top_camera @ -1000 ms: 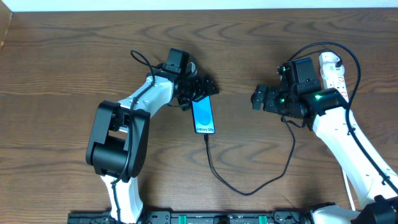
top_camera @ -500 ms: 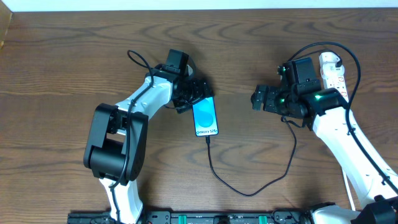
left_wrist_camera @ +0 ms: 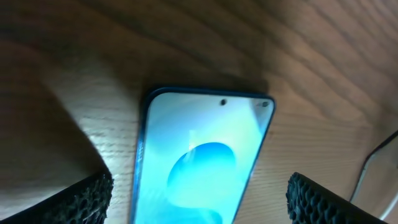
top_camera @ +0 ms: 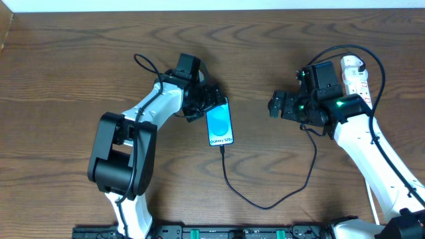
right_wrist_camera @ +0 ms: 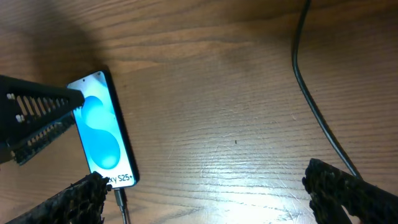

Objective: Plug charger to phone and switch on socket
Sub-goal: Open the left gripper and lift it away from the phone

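Note:
The phone [top_camera: 220, 126] lies flat on the table with its blue screen up, and it also shows in the left wrist view [left_wrist_camera: 199, 162] and the right wrist view [right_wrist_camera: 102, 134]. The black charger cable [top_camera: 265, 204] loops across the table, and its connector [right_wrist_camera: 118, 198] sits in the phone's bottom end. My left gripper [top_camera: 210, 101] is open, with a finger on each side of the phone's top end [left_wrist_camera: 199, 208] and gaps between them. My right gripper [top_camera: 275, 105] is open and empty over bare wood [right_wrist_camera: 208, 199], to the right of the phone. The white socket [top_camera: 355, 74] lies at the far right.
The black cable [right_wrist_camera: 317, 106] runs back past my right arm toward the socket. A thin black cable [top_camera: 147, 63] curls behind my left arm. The table's back edge is along the top of the overhead view.
The phone has shifted slightly right and toward the front, with the left gripper staying at its top end. The cable loop moved a little with it. The right arm has not moved.

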Robot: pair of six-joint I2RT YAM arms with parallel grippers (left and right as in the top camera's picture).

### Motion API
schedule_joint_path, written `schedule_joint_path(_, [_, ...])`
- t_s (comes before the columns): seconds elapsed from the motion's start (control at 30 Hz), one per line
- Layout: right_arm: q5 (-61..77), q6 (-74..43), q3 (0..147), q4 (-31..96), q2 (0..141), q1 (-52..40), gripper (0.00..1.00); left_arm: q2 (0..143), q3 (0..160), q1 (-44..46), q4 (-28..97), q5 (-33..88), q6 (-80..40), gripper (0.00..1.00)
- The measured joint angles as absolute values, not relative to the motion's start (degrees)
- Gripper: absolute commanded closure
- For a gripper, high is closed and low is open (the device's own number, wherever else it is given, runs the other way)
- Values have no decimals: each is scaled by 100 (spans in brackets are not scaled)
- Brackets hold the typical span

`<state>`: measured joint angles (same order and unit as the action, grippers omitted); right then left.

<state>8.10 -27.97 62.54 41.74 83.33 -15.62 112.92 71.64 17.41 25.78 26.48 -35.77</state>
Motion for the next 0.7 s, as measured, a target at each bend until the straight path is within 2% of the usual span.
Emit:
schedule_joint_path(0.17, [808, -2797, 6254, 4176, 8333, -1562, 1, 10879, 6945, 1737, 2687, 2467, -3315, 9])
schedule_joint_path(0.4, [808, -2797, 6254, 4169, 8333, -1562, 1, 9013, 6945, 1737, 2853, 2399, -2512, 9])
schedule_joint_path(0.53, [808, -2797, 6254, 4169, 8333, -1562, 1, 8044, 6945, 1737, 3288, 2359, -1662, 9])
schedule_joint_path(0.7, [808, -2797, 6254, 4171, 8333, -1562, 1, 7067, 6945, 1737, 3865, 1682, -1118, 9])
